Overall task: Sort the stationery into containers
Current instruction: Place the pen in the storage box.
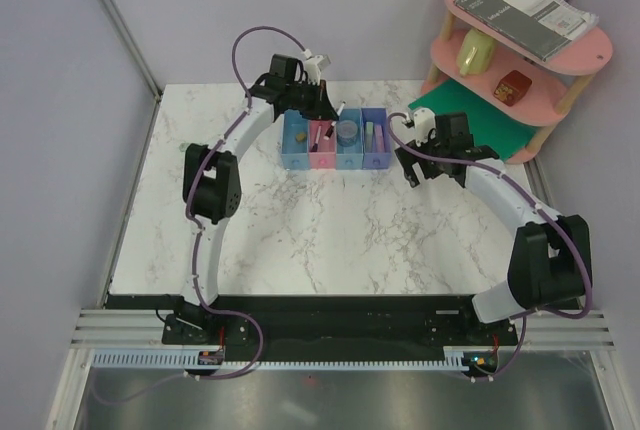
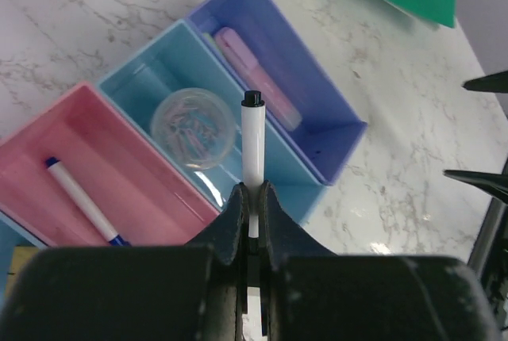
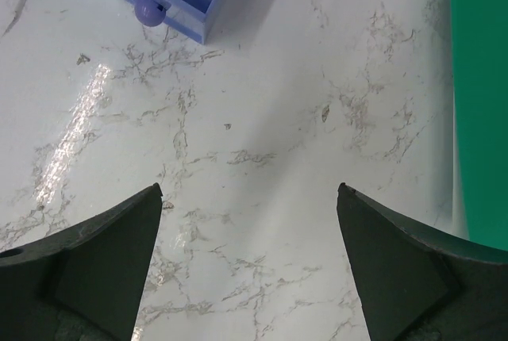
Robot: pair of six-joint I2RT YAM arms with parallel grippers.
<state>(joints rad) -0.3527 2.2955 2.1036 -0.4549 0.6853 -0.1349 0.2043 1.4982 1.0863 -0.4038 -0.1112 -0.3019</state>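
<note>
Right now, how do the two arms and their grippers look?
Both arms are white tubes with bulky black joints: left arm, right arm. A thin purple cable runs along each. The left gripper and right gripper have black, tapering fingers.

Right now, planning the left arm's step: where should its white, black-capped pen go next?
Probably shift the left gripper toward the pink plastic tray: its white black-capped pen seems over the light blue tray, while a similar blue-tipped pen lies in the pink one.

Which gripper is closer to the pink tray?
Left. The left gripper, shut on a white pen, hangs at the far end of the pink tray; the right gripper stands open over bare table beyond the purple tray.
</note>
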